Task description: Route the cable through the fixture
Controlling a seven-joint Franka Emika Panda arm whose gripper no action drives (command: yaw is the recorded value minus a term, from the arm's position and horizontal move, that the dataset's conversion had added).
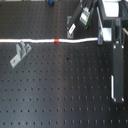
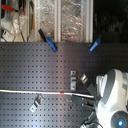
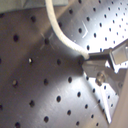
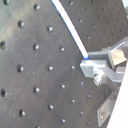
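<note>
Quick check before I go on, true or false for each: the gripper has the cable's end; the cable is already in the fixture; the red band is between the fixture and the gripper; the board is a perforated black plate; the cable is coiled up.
1. The gripper has the cable's end. False: in both wrist views the white cord runs on past the fingertips.
2. The cable is already in the fixture. False: in the first exterior view it runs just above the fixture, not through it.
3. The red band lies between fixture and gripper. True.
4. The board is a perforated black plate. True.
5. The cable is coiled up. False: it lies nearly straight.
</note>
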